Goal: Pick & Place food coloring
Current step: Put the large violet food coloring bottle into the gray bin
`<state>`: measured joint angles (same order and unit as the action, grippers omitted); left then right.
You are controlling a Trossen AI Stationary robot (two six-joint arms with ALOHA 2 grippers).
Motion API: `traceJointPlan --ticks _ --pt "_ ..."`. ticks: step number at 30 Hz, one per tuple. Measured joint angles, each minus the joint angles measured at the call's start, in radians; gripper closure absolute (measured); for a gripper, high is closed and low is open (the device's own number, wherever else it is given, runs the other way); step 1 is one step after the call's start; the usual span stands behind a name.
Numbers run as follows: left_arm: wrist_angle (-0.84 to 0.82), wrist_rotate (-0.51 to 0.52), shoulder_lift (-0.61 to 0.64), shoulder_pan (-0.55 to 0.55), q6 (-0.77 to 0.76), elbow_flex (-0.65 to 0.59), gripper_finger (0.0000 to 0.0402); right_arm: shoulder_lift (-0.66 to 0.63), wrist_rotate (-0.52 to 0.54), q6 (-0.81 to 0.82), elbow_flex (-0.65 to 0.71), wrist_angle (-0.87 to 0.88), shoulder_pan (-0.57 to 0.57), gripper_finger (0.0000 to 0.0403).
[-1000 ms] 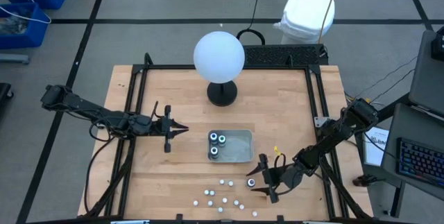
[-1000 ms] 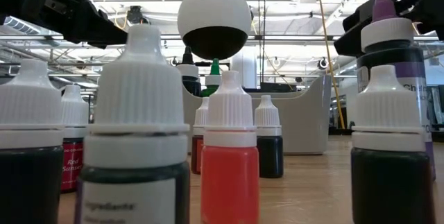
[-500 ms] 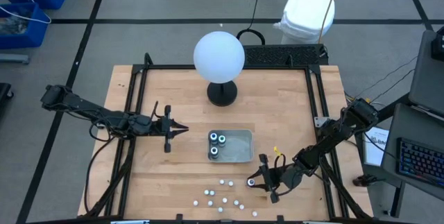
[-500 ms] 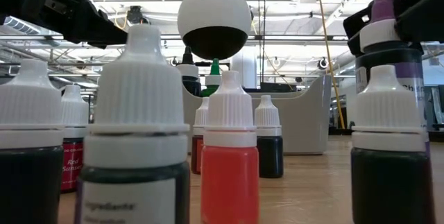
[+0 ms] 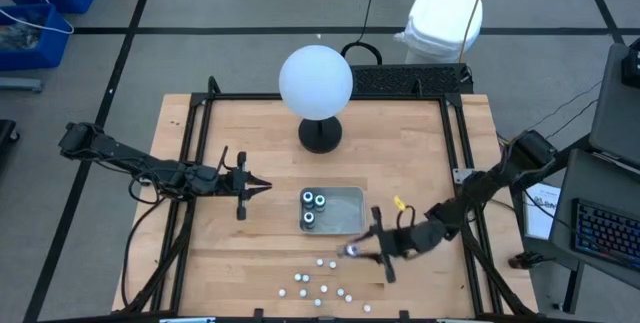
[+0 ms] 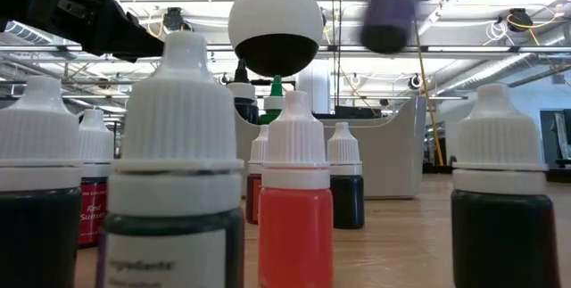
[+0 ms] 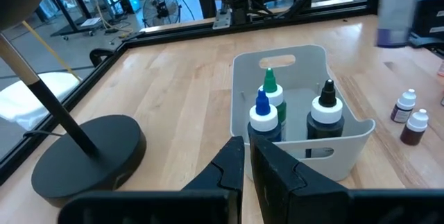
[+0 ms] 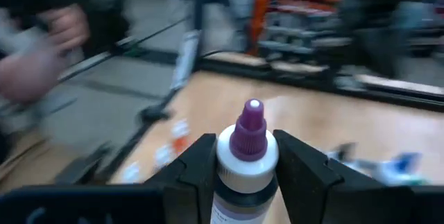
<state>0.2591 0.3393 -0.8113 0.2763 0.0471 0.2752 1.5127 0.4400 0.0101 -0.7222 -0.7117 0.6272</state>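
Note:
My right gripper (image 5: pixel 358 251) hangs near the tray's near right corner, shut on a food coloring bottle (image 8: pixel 248 144) with a purple tip and a white collar. It shows blurred, high up, in the low view (image 6: pixel 388 16). The grey tray (image 5: pixel 348 213) holds three dark bottles (image 5: pixel 312 207), standing upright against its left wall. Several small white-capped bottles (image 5: pixel 322 283) stand on the wood by the near edge. My left gripper (image 5: pixel 262 187) waits shut, left of the tray, its fingers (image 7: pixel 246 161) pointing at it. My right gripper pinches the bottle between its two fingers (image 8: pixel 198 165), one on each side, at the white collar (image 8: pixel 246 163) just under the purple tip. The fingers lie about level and come from the table's right. The bottle stands upright, lifted clear of the table.
A big white globe (image 5: pixel 315 81) on a black base (image 5: pixel 320 135) stands at the table's far middle. A black frame (image 5: pixel 200 163) runs along the table's sides. Bare wood lies between my left gripper and the loose bottles.
My right gripper has shut on the purple-tipped bottle, which stood at the right end of the loose bottles. It has then risen with it and gone a little toward the tray. The bottle has left its place in the low view and hangs clear of the table.

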Motion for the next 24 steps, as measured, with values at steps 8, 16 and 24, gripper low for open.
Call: traceJointPlan --ticks 8,16,24 --pt "-0.001 0.0 0.0 0.0 0.0 0.0 0.0366 0.016 0.006 0.041 -0.027 0.014 -0.168 0.0287" --pt "-0.002 0.0 0.0 0.0 0.0 0.0 0.0366 0.08 0.002 0.084 -0.026 0.017 -0.241 0.029" --pt "-0.002 0.0 0.0 0.0 0.0 0.0 0.0366 0.143 0.001 0.117 -0.031 -0.024 -0.255 0.0288"
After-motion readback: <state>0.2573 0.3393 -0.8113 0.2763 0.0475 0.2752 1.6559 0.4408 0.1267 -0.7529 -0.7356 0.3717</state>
